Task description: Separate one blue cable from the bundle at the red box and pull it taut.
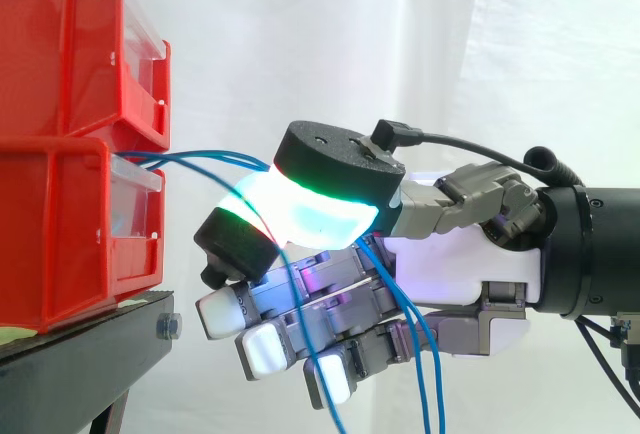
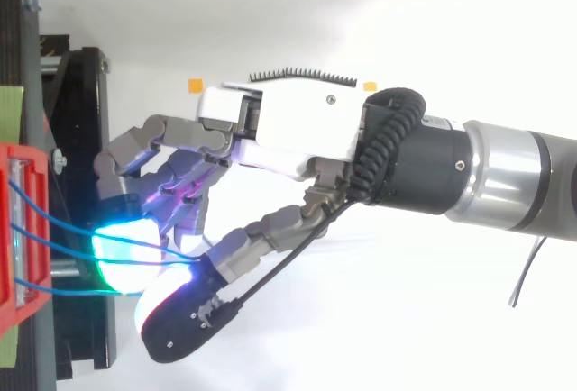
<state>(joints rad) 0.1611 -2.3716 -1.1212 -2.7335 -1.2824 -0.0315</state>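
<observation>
**Item record: hand pinched on blue cables at the red boxes**

1. Hand [image 1: 455, 264]. I log it coming in from the right of the side view, palm level with the lower box. The thumb [image 1: 330, 179], its pad glowing cyan with a green edge, is pressed against the pad of a curled finger [image 1: 235, 244]. The rest of the fingers [image 1: 265, 349] lie below, nearly straight, with white pads and nothing in them. From above, the palm [image 2: 297, 130] sits right of the boxes.

2. Blue cables [image 1: 215, 156]. Thin strands leave the front of the lower box and reach the glowing pads. At least one passes between thumb and finger. I cannot tell how many lie in the pinch. From above they fan out as separate lines [image 2: 68, 251] between box and pads. Past the hand, strands hang down in front of the palm.

3. Lower red box [image 1: 60, 234]. It stands on the black stand [image 1: 90, 349], just left of the fingertips, apart from them.

4. Upper red box [image 1: 70, 44]. Stacked on the lower one.

5. White curtain [image 1: 400, 44]. Behind everything.
</observation>
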